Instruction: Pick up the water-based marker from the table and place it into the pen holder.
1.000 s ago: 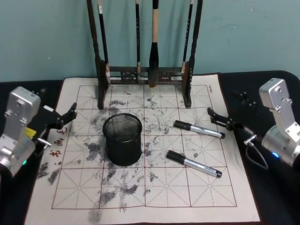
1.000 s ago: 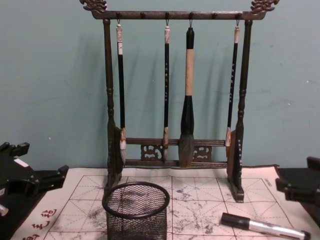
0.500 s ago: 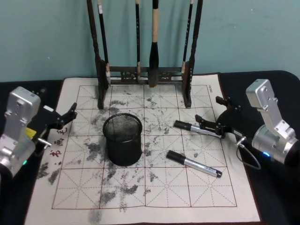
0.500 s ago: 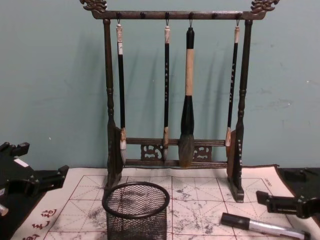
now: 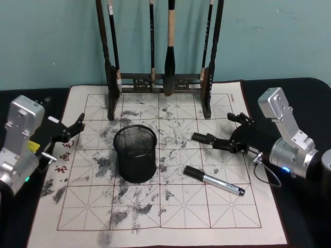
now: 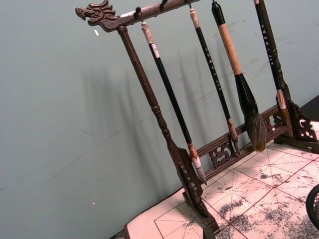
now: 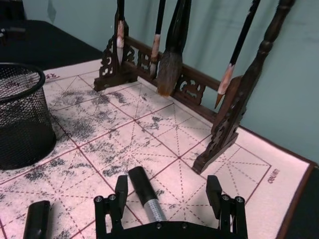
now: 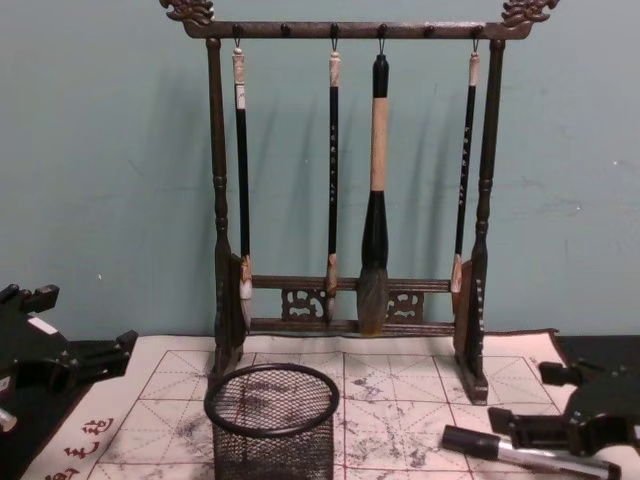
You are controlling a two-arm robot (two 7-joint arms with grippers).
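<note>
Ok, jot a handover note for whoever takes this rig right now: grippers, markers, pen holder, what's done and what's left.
Right gripper: fingers open, straddling the farther marker on the mat, not closed on it.
Left gripper: open, parked at the mat's left edge.
Nearer marker: lying on the mat, untouched.
Pen holder: upright, left of both markers, no marker in it.
Done: approach to the marker.
Left: close, lift, carry over, drop into the holder.
</note>
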